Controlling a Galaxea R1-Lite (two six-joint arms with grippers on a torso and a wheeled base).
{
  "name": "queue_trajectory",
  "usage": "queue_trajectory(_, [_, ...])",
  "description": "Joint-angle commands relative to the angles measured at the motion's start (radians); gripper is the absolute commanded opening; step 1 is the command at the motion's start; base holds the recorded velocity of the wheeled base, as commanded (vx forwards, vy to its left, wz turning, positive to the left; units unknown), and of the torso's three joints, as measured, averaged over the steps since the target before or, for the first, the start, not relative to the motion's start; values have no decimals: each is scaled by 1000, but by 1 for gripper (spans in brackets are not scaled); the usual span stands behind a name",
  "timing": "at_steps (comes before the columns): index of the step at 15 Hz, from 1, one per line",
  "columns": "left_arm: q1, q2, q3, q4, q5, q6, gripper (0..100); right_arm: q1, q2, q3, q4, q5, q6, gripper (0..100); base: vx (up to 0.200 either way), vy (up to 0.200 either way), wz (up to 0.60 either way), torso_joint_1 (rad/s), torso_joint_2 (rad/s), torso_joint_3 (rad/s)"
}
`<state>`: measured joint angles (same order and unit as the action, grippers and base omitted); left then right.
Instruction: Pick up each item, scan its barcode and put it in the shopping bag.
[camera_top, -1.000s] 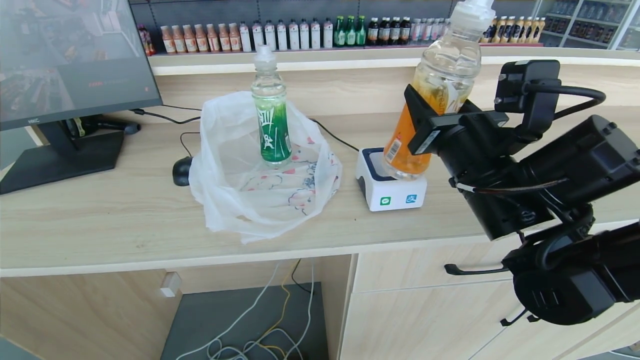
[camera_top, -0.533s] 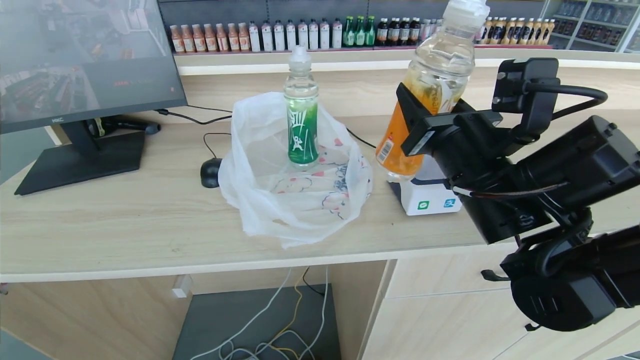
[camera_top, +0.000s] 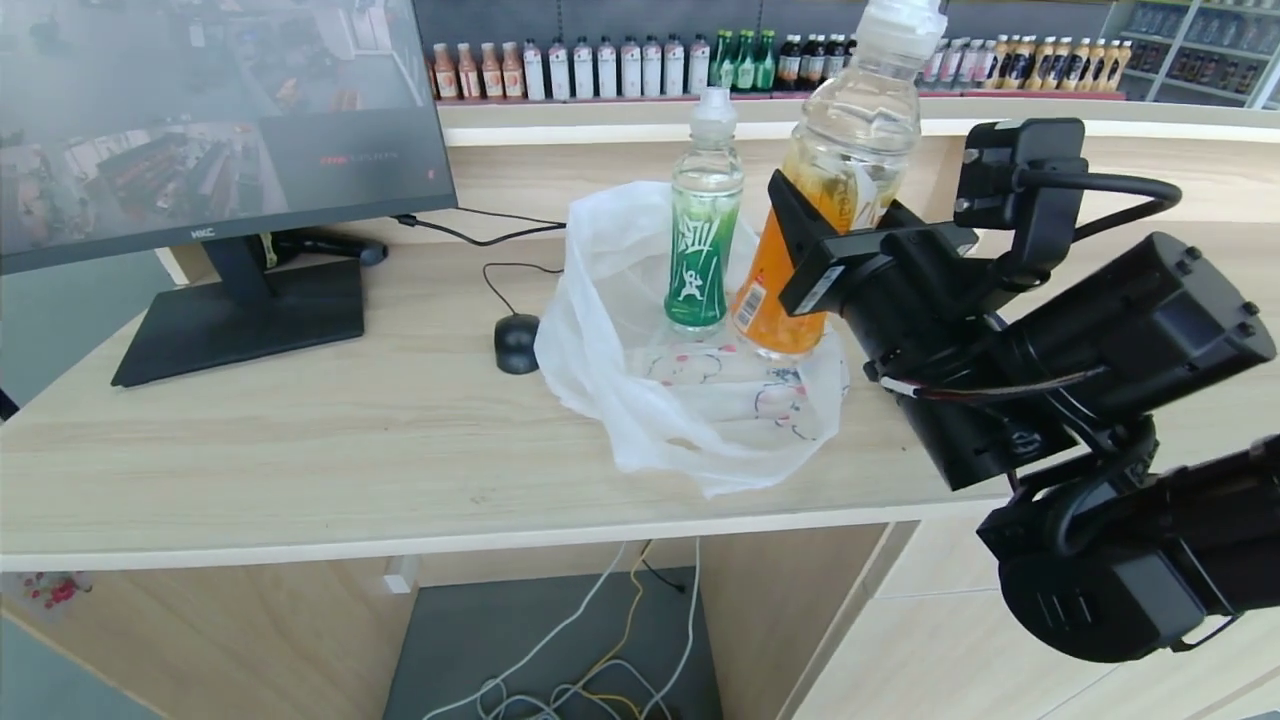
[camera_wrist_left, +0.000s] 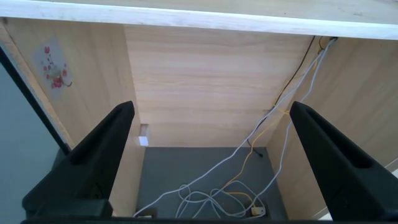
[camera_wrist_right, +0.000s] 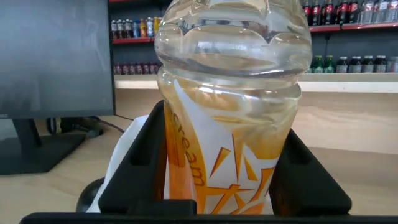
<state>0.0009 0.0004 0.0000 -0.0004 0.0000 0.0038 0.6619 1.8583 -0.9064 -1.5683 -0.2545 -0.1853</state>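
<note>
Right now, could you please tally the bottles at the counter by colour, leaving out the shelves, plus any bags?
Green bottle: 1
Orange bottle: 1
Shopping bag: 1
Total: 3

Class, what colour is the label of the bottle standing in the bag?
Green label with white markings; head view shows it best.

Right arm reaching in from the right, right hand (camera_top: 825, 235) clamped around an upright orange drink bottle (camera_top: 850, 120), left hand (camera_wrist_left: 211, 155) low beneath the surface (camera_top: 300, 450), jaws spread wide, empty.
</note>
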Motion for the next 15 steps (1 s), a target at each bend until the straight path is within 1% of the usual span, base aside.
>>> queue_trajectory(1, [1, 0, 0, -1, 0, 1, 100, 10, 55, -40, -3, -3, 3, 0, 0, 0, 0, 0, 0, 0])
queue_trajectory(7, [1, 0, 0, -1, 0, 1, 100, 5, 148, -112, -3, -2, 14, 0, 0, 0, 0, 0, 0, 0])
queue_trajectory(12, [1, 0, 0, -1, 0, 1, 100, -24, 211, -143, -3, -2, 20, 0, 0, 0, 0, 0, 0, 0])
queue_trajectory(15, [1, 0, 0, -1, 0, 1, 100, -24, 249, -175, -3, 0, 18, 0, 0, 0, 0, 0, 0, 0])
